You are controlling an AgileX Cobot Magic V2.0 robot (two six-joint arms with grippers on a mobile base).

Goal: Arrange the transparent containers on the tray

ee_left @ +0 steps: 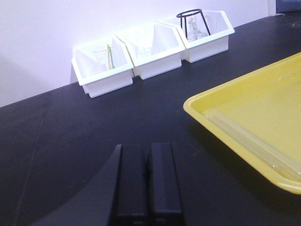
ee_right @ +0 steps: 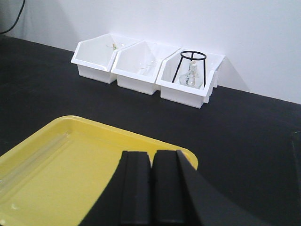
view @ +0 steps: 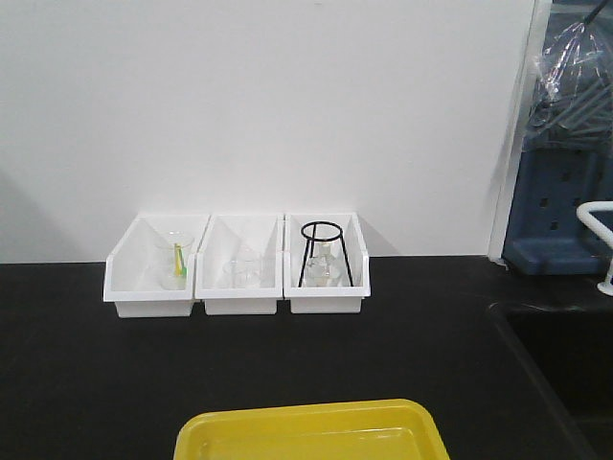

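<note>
Three white bins sit side by side against the white wall (view: 268, 96) at twelve o'clock on the black tabletop (view: 86, 364); the left bin (view: 153, 268) holds a clear beaker (view: 175, 251) with a green-yellow stick; the middle bin (view: 239, 268) holds clear glassware; the right bin (view: 326, 268) holds a black wire stand (view: 324, 251) over a glass flask; a blue rack (view: 560, 216) stands at two o'clock.

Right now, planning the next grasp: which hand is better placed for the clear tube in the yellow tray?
Probably left: the tube lies along the tray rim nearest the left hand; the right hand sits across the tray.
</note>
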